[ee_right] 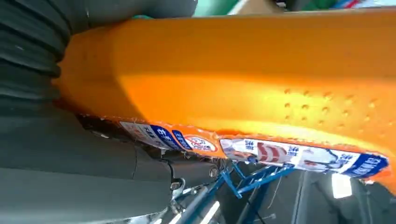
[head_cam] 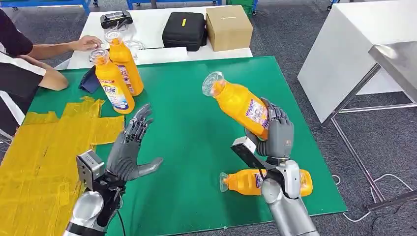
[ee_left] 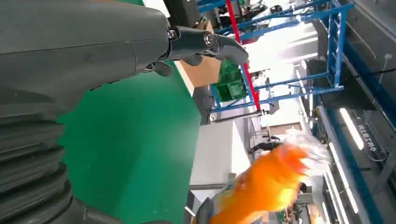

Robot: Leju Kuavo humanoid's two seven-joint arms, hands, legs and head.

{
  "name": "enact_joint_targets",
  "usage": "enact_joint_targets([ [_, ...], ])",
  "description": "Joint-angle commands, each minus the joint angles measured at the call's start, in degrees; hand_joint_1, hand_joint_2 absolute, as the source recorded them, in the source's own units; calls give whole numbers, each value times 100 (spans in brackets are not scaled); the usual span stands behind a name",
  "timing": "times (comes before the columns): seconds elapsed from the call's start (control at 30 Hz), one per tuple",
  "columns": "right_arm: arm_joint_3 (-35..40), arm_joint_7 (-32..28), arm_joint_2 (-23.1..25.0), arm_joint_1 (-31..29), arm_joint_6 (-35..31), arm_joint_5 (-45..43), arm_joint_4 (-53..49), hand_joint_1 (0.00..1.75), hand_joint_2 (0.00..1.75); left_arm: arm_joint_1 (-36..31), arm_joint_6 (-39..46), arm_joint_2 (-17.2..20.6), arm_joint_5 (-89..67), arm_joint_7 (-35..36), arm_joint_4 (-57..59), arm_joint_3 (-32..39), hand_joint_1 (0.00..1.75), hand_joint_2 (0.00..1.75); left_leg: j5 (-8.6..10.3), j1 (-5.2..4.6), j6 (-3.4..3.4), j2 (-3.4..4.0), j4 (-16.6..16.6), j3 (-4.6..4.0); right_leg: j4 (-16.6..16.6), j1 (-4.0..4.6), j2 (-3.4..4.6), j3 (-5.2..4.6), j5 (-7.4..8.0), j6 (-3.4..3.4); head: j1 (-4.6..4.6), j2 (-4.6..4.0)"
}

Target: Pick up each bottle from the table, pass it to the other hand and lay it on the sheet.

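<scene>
My right hand (head_cam: 276,132) grips an orange bottle (head_cam: 238,103) by its base and holds it above the green mat, tilted with its clear cap toward the left. In the right wrist view the same bottle (ee_right: 243,79) lies across the hand. My left hand (head_cam: 130,150) is raised with fingers spread, holding nothing, a short way left of the bottle. From the left wrist view the held bottle (ee_left: 266,182) appears blurred beyond the fingers (ee_left: 205,44). Another orange bottle (head_cam: 246,182) lies on its side behind my right forearm. Two bottles (head_cam: 114,83) stand upright at the back left. The yellow sheet (head_cam: 39,147) covers the left side.
A person's hands (head_cam: 86,43) rest at the far left near the standing bottles. A white table behind holds a black case (head_cam: 184,29), a cardboard box (head_cam: 228,27) and a black device (head_cam: 116,19). A white and metal table (head_cam: 354,49) stands to the right. A dark cloth (head_cam: 90,81) lies by the bottles.
</scene>
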Motion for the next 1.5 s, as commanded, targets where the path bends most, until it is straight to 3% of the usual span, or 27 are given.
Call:
enact_joint_targets([
  [0.03, 691, -1100, 560, -338, 1031, -2162, 205, 175, 175, -654, 50, 131, 216, 109, 890, -511, 0, 175, -12, 6, -9, -5, 2, 22, 2, 5, 1, 21, -11, -11, 0, 0],
  [0.27, 820, -1141, 572, -396, 918, -2211, 373, 175, 175, -712, 74, 159, 276, 94, 941, -560, 0, 175, -13, 9, -9, -10, 0, 31, -1, 8, -1, 32, -12, -12, 0, 0],
  [0.37, 1125, -1249, 667, -408, 1744, -2896, 541, 175, 175, -809, 88, 181, 356, 76, 1003, -603, 0, 175, -7, 5, -5, -6, -1, 16, -2, 4, -1, 18, -7, -6, 2, 0],
  [0.67, 2246, -1306, 977, -788, 2205, -3001, 1757, 175, 175, -1110, 12, 143, 567, 58, 1241, -744, 0, 175, -14, 12, -13, -6, -1, 33, -1, 11, 2, 34, -13, -15, 2, 0],
  [1.13, 3254, -1181, 1208, -994, 2126, -2436, 2510, 175, 175, -1277, -70, 109, 846, 22, 1361, -765, 0, 175, -12, 13, -14, -11, -1, 27, -1, 11, -4, 30, -15, -14, 2, 0],
  [1.5, 3325, -1167, 1198, -1088, 2124, -2403, 2616, 175, 175, -1282, -109, 128, 903, 15, 1345, -766, 0, 175, -6, 10, -9, -14, 0, 12, 0, 8, -10, 15, -11, -8, 2, 0],
])
